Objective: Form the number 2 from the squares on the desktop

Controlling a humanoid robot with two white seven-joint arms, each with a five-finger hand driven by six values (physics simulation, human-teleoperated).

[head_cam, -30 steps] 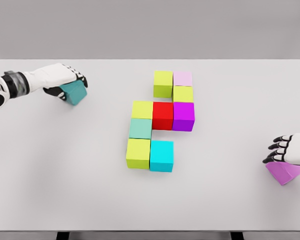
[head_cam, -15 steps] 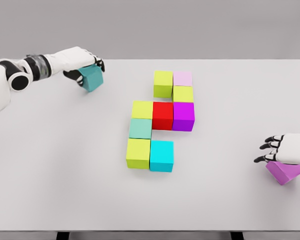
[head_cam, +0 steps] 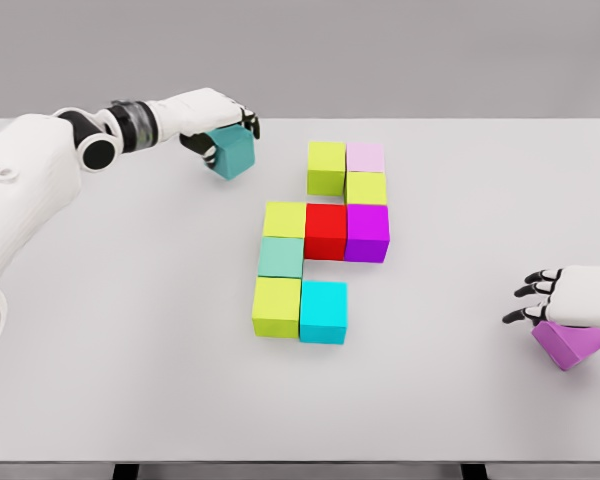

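My left hand [head_cam: 216,122] grips the teal cube [head_cam: 233,153] nr the desk's [head_cam: 130,350] far edge, just left of the block group [head_cam: 325,240] mid-desk. My right hand [head_cam: 565,298], fingers spread, rests on the tilted purple cube [head_cam: 572,345] at the right edge.

The right robot hand [head_cam: 570,300] covered the top of the violet block [head_cam: 570,345]; its arm ran off the picture's right edge.
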